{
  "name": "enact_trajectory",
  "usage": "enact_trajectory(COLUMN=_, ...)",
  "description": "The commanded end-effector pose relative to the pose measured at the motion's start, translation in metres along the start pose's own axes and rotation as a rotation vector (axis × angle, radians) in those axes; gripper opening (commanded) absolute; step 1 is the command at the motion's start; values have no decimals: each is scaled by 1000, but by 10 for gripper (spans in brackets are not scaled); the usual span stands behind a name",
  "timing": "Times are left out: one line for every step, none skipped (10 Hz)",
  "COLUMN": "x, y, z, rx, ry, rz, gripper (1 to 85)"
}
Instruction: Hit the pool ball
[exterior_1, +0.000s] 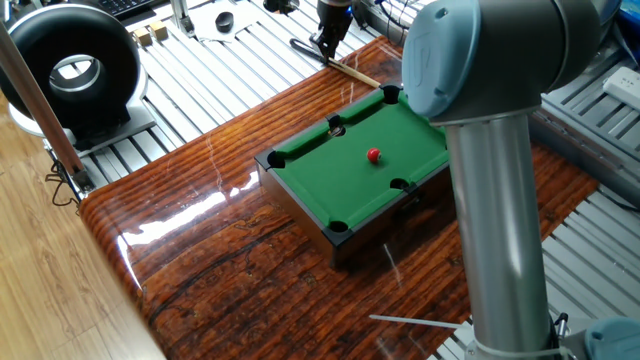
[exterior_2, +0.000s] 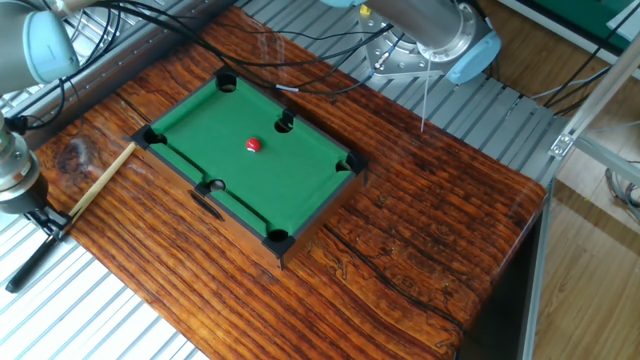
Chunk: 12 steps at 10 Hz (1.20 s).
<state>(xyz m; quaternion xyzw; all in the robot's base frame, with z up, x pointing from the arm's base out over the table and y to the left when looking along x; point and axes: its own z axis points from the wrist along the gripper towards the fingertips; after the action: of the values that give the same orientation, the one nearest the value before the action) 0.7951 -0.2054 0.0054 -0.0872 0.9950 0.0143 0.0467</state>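
The pool ball (exterior_1: 374, 155) is a small glossy red sphere resting on the green felt of the miniature pool table (exterior_1: 330, 180), about midway between its long rails. It also shows in the other fixed view (exterior_2: 253, 145) on the table (exterior_2: 250, 185). My gripper (exterior_1: 326, 50) is beyond the table's far end, low over the wooden board, shut on the middle of a thin wooden cue stick (exterior_1: 356, 75). In the other fixed view the gripper (exterior_2: 55, 224) holds the cue (exterior_2: 104, 180), whose tip lies near the table's corner pocket (exterior_2: 142, 139), well short of the ball.
The table stands on a glossy wooden board (exterior_1: 230, 250) laid over metal slats. A black ring-shaped device (exterior_1: 70, 70) stands at the back left. My arm's grey column (exterior_1: 500, 220) blocks the right of one view. Cables (exterior_2: 250, 40) run behind the table.
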Motion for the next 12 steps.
enact_trajectory(x=-1, y=2, z=-1, rx=-12, ry=-6, rz=15, gripper=80)
enact_trajectory(x=-1, y=2, z=-1, rx=-12, ry=-6, rz=15, gripper=67)
enact_trajectory(x=-1, y=2, z=-1, rx=-12, ry=-6, rz=15, gripper=53)
enact_trajectory(x=-1, y=2, z=-1, rx=-12, ry=-6, rz=17, gripper=43)
enact_trajectory(x=-1, y=2, z=-2, rx=-11, ry=-6, rz=20, gripper=20)
enact_trajectory(x=0, y=3, z=-3, rx=-14, ry=-4, rz=24, gripper=10)
enact_trajectory(x=-1, y=4, z=-6, rx=-17, ry=-7, rz=29, gripper=10)
enact_trajectory(x=-2, y=1, z=-14, rx=-8, ry=-17, rz=36, gripper=10)
enact_trajectory(x=-5, y=-3, z=-20, rx=9, ry=-31, rz=19, gripper=10)
enact_trajectory(x=-6, y=-8, z=-27, rx=25, ry=-40, rz=1, gripper=10)
enact_trajectory(x=-4, y=-11, z=-37, rx=40, ry=-40, rz=-10, gripper=10)
enact_trajectory(x=1, y=-10, z=-48, rx=44, ry=-36, rz=6, gripper=10)
